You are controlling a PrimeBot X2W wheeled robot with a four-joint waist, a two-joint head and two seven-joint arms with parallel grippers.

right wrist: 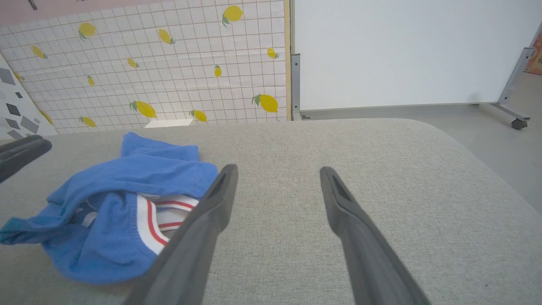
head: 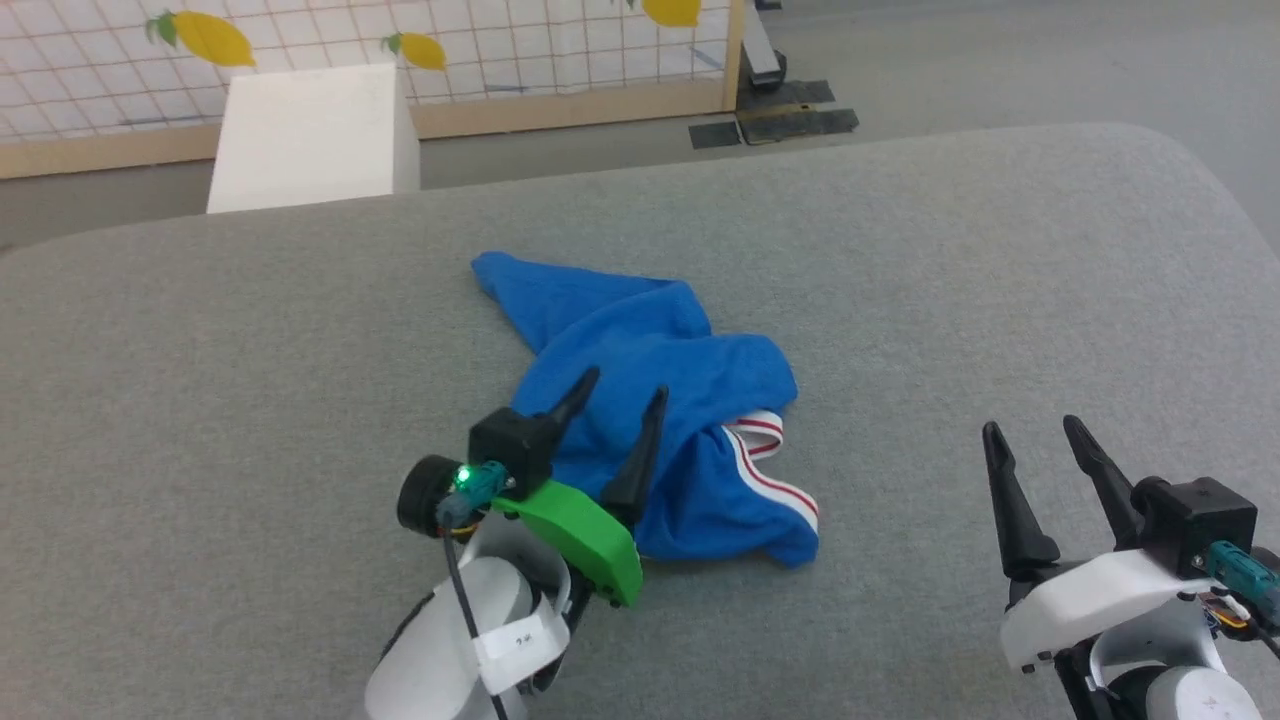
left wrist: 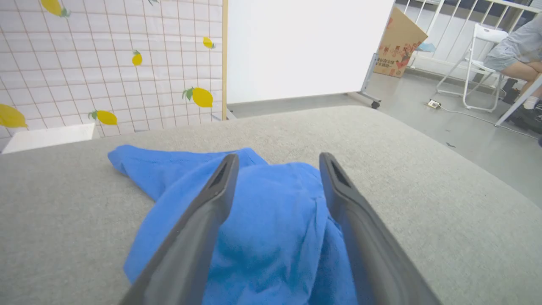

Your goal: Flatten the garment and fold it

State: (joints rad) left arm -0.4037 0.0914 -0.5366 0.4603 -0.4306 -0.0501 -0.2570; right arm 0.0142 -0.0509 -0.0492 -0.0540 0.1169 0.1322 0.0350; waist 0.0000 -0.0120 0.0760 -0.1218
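Garment (head: 650, 400) crumpled on grey table (head: 1000, 280)

Right gripper (right wrist: 278, 169): both dark fingers rise from the bottom edge, spread well apart, with nothing between them but bare grey table (right wrist: 381, 169). Garment (right wrist: 127, 173): a crumpled blue heap on the table, left of the fingers. Its red-and-white striped trim (right wrist: 148, 212) shows at the near side, and the gripper's left-hand finger partly hides it; contact cannot be judged. Left gripper (right wrist: 23, 152): dark fingertips enter at the left edge, above the table and apart from the heap. Beyond the table stand a tiled wall panel printed with lemons (right wrist: 169, 76) and a white board (right wrist: 402, 51) on a wheeled frame (right wrist: 517, 123).
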